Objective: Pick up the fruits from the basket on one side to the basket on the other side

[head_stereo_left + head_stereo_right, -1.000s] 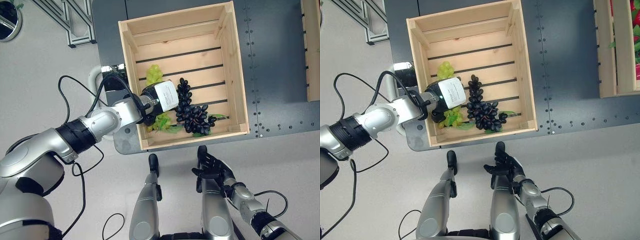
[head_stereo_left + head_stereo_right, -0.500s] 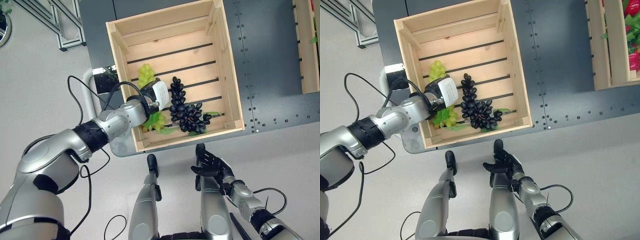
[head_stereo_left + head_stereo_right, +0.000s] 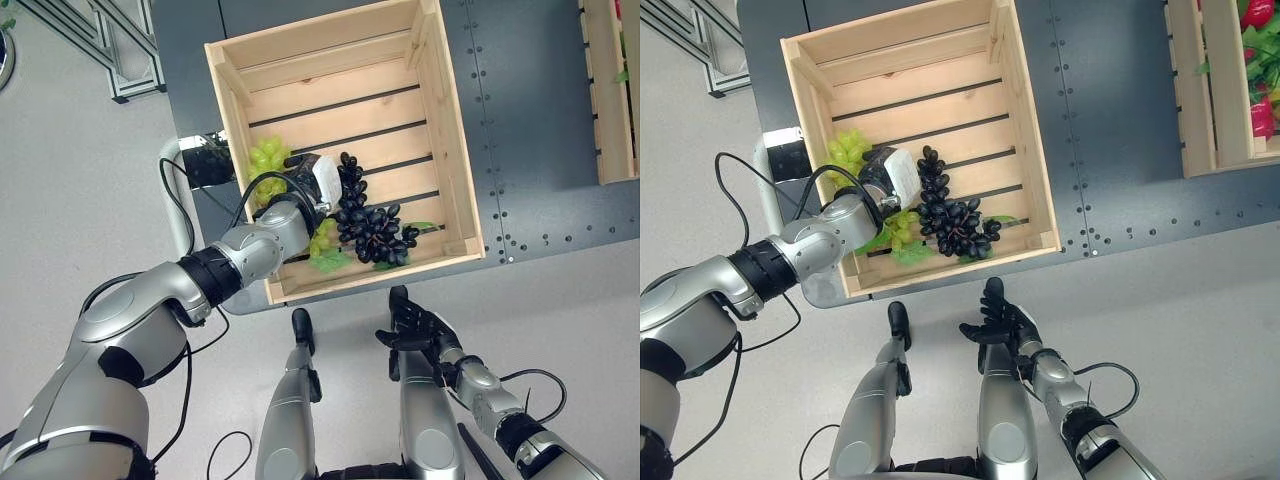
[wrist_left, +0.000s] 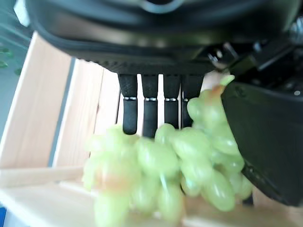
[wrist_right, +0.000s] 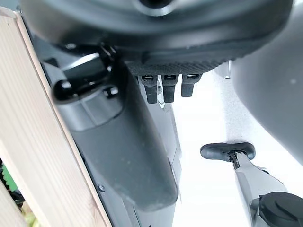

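The dark table [image 3: 540, 150] spans the upper part of the head views, its near edge running just past the wooden crate [image 3: 440, 120], which sits close to the table's left corner with bare dark surface to its right. A second crate [image 3: 1200, 90] stands well apart at the right edge, holding red and green produce [image 3: 1260, 100]. Most of the near crate's slatted floor toward the far wall is open; the fruit crowds the near-left part. A black grape bunch [image 3: 370, 222] lies there on the slats, with a green leaf [image 3: 330, 260] beside it by the near wall. The left hand [image 3: 305, 185] reaches over the crate's left wall, fingers [image 4: 142, 106] still closing around a green grape bunch [image 4: 165, 170] (seen from the wrist). The right hand [image 3: 1002, 325] hangs low in front of the table edge, fingers relaxed and spread, holding nothing
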